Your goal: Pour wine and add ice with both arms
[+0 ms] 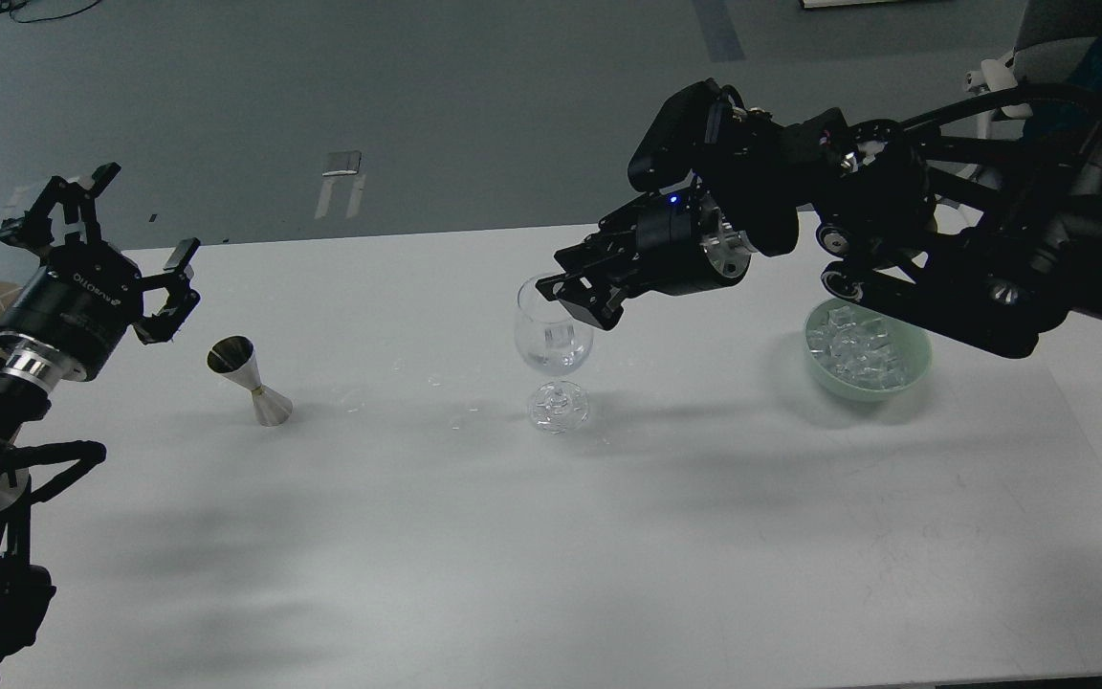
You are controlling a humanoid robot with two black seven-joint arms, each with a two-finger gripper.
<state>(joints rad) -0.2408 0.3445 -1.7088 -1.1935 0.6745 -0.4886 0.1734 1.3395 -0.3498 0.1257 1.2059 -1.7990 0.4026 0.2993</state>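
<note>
A clear wine glass (554, 330) stands mid-table with a little clear wine (553, 363) at the bottom of its bowl. A small clear cube (562, 335) shows inside the bowl. My right gripper (575, 290) hovers just over the glass's right rim, its fingers apart with nothing between them. The ice (857, 344) is heaped in a pale green bowl (920, 364) at the right, under my right arm. My left gripper (121, 215) is open and empty at the far left, raised behind a steel jigger (250, 381).
The jigger stands tilted on the white table (551, 555), left of the glass. A few clear droplets (352, 398) lie on the table between jigger and glass. The table's far edge runs behind the glass, with grey floor beyond.
</note>
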